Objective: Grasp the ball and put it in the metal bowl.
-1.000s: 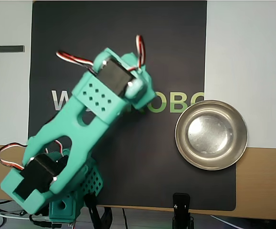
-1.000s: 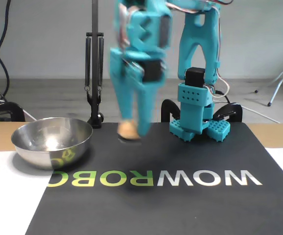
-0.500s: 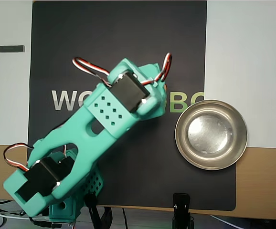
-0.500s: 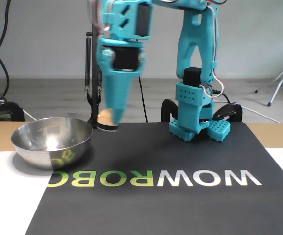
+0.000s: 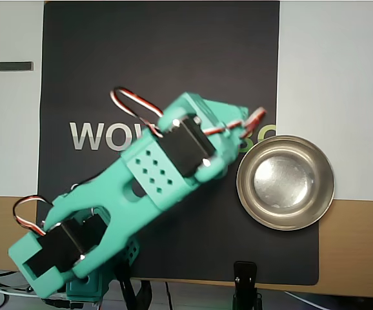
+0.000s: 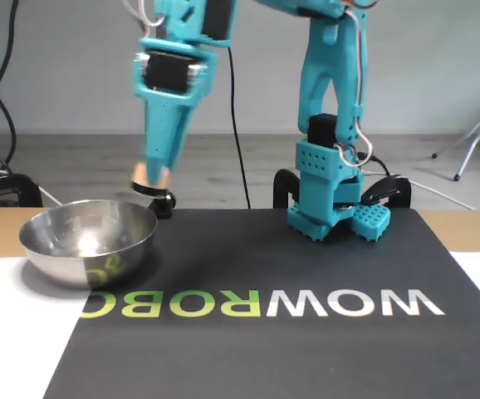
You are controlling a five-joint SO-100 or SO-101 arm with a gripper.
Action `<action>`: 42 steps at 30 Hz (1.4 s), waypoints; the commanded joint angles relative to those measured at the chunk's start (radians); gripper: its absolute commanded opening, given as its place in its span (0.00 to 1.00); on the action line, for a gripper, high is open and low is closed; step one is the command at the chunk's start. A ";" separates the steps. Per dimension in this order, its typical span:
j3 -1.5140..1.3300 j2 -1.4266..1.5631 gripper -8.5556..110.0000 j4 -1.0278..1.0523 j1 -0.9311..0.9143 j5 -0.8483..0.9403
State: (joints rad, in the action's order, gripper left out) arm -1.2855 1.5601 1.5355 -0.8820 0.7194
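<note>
One ball point(image 6: 143, 173), one metal bowl point(image 6: 88, 240), one teal arm point(image 5: 141, 194), one black printed mat point(image 6: 306, 341). The ball sits pinched at the tip of the gripper point(image 6: 152, 176), jaws clenched on it, in the air above the bowl's far right rim in the fixed view; it touches neither bowl nor mat. The bowl is empty, resting half on the mat's edge. From overhead the arm reaches diagonally from its base at lower left toward the bowl point(image 5: 285, 182), its wrist just beside the rim; the ball is hidden there. The gripper points straight down.
</note>
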 commanded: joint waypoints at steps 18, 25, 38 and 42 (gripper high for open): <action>0.206 -0.147 0.35 0.003 -0.137 -0.235; 0.304 -0.216 0.35 -0.003 -0.198 -0.337; 0.316 -0.298 0.35 -0.008 -0.285 -0.339; 0.331 -0.327 0.35 -0.008 -0.314 -0.339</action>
State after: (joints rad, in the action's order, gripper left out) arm -1.0094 1.2349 1.5355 -1.1781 0.3866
